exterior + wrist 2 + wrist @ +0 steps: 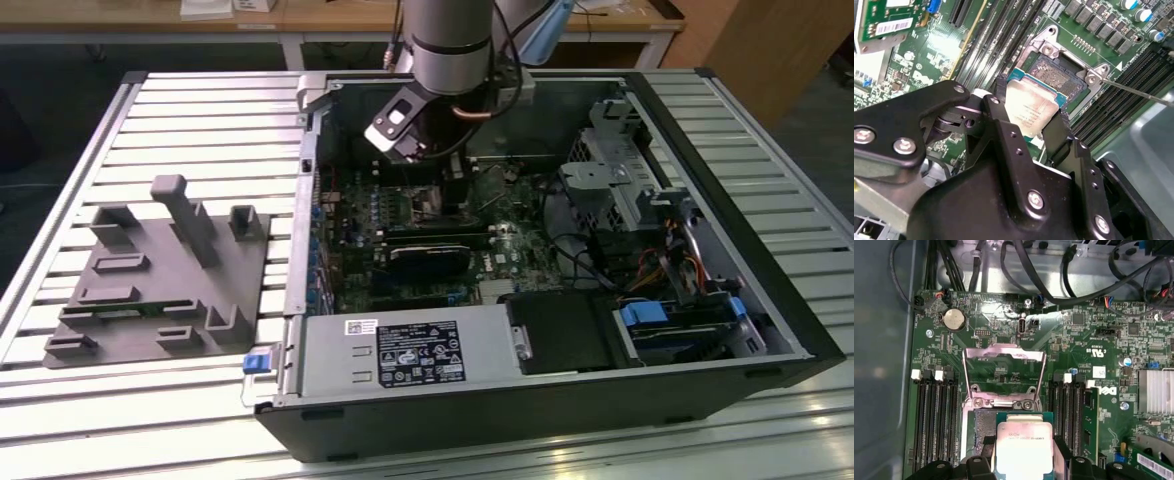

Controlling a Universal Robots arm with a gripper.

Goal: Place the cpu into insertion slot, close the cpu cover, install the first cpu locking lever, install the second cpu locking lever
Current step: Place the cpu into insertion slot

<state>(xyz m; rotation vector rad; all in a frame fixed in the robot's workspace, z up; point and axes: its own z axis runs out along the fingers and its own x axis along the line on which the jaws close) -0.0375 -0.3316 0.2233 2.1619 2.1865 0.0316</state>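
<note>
My gripper (1029, 107) is shut on the cpu (1034, 120), a silvery square chip pinched by its two edges between black fingers (1004, 125). In the first wrist view the cpu (1025, 455) hangs over the insertion slot (981, 426), whose dark bed shows beside and beyond it. I cannot tell whether the chip touches the socket. The cpu cover (1004, 354) stands flipped open past the slot. A thin lever rod (1134, 91) sticks out beside the socket's screwed frame (1093, 77). In the exterior view the gripper (434, 170) reaches down into the open computer case.
Long black memory slots (934, 420) flank the socket on both sides. Cables (1019, 270) hang by the case wall. A black card (427, 258) and a power supply (400, 352) lie in the case. A grey fixture (167, 270) sits at the exterior view's left.
</note>
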